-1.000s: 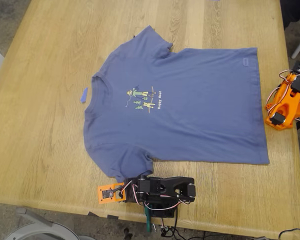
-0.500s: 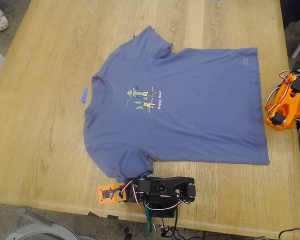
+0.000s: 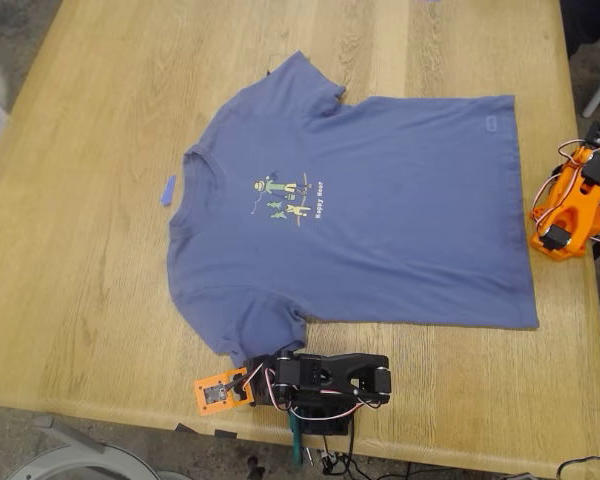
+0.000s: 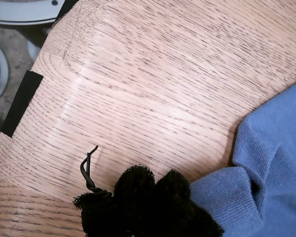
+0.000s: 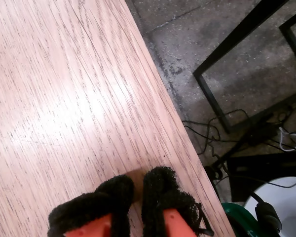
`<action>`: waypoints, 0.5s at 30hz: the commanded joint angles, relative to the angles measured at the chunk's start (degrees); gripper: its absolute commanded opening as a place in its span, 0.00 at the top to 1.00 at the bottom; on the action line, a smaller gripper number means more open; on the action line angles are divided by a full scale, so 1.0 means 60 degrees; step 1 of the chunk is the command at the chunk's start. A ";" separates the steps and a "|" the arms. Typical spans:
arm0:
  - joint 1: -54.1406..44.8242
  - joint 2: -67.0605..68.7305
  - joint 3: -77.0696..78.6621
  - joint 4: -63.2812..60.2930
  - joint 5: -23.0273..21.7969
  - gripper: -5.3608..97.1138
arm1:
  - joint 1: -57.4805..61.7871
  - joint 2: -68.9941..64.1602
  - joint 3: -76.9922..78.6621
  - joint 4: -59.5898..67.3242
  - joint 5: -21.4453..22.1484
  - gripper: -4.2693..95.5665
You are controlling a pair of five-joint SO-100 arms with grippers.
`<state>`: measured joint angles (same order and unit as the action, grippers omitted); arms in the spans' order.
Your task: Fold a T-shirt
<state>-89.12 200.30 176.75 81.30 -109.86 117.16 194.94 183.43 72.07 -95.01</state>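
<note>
Lying flat, print up, the T-shirt [image 3: 355,215] covers the middle of the table [image 3: 100,260], collar toward the exterior view's left, hem toward its right, a tape scrap [image 3: 167,190] just beside the collar. My first gripper [image 4: 150,190], on the black arm at the table's near edge, hangs just beside the near sleeve w/ fuzzy pads pressed together on nothing. My second gripper [image 5: 138,190], on the orange arm at the exterior view's right, sits low over bare wood by the table edge, well apart from the shirt, pads a narrow slit apart, gripping nothing.
</note>
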 commanded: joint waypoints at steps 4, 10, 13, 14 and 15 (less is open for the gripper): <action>0.0483 0.1069 -0.0176 0.0044 -0.0381 0.95 | 0.0762 0.0029 0.0557 -0.0205 -0.0894 0.82; 0.0205 0.1084 -0.0176 -0.1406 -0.0469 0.94 | 0.0205 0.0044 -0.0747 -0.0264 -0.0088 0.75; 0.0176 0.1099 -0.0176 -0.2930 -0.0703 0.78 | -0.0396 0.0029 -0.1729 -0.0117 0.1157 0.71; 0.0264 0.1099 -0.0190 -0.3589 -0.0938 0.71 | -0.0630 0.0029 -0.2065 -0.0059 0.1655 0.70; 0.0308 0.1099 -0.0234 -0.4014 -0.0981 0.64 | -0.0923 0.0029 -0.2417 0.0029 0.2241 0.69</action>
<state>-87.63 200.30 176.75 65.30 -114.26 113.20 194.59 174.46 71.81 -86.57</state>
